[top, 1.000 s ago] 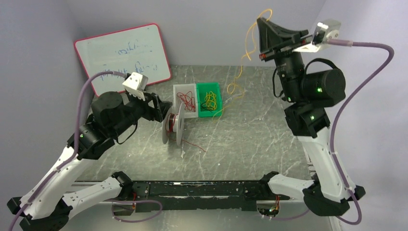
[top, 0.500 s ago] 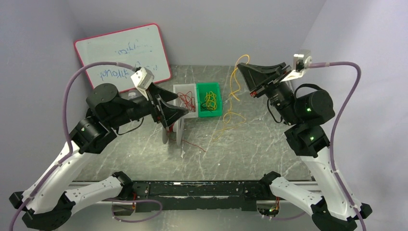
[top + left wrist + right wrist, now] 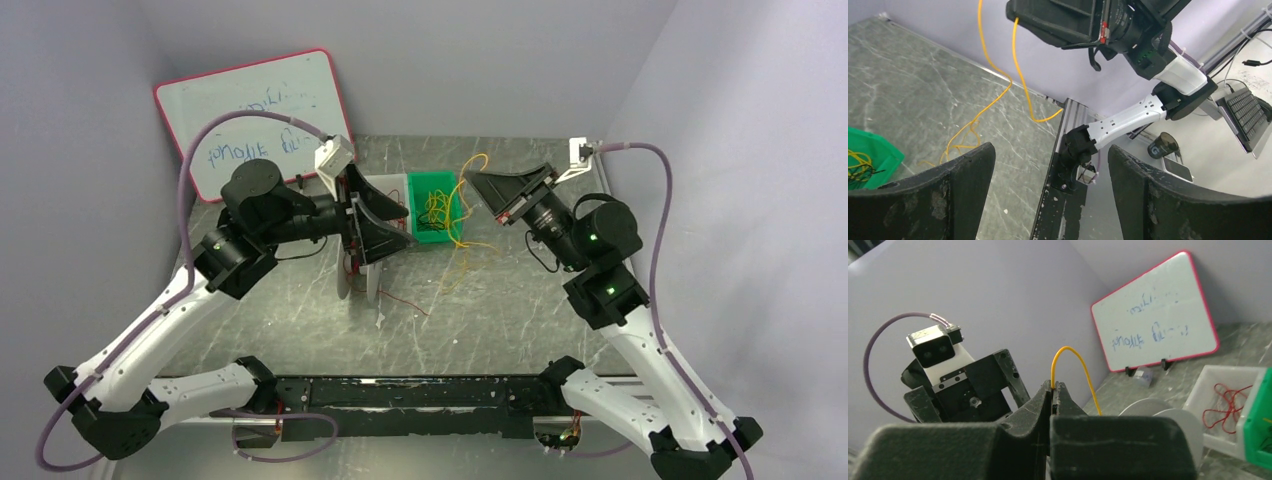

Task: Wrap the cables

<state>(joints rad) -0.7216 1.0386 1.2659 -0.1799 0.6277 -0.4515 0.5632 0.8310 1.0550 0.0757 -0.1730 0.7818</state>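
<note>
My right fingers (image 3: 1042, 402) are pinched shut on the yellow cable (image 3: 1066, 347), whose slack length drops near-upright to the counter (image 3: 908, 100) beside the green bin (image 3: 883, 157), straight ahead of my left fingers (image 3: 965, 172), which gape wide and empty, facing it.

A grey, marbled table (image 3: 520, 310) carries everything. At its far left a whiteboard (image 3: 255, 115) stands leaning on the wall. Near the middle, a white bin (image 3: 385, 186) and a green bin (image 3: 436, 238) sit touching side by side. A white spool (image 3: 372, 285) stands on edge just in front of the white bin, with a red cable (image 3: 405, 302) beside it. A yellow cable (image 3: 462, 268) trails right of the green bin.
</note>
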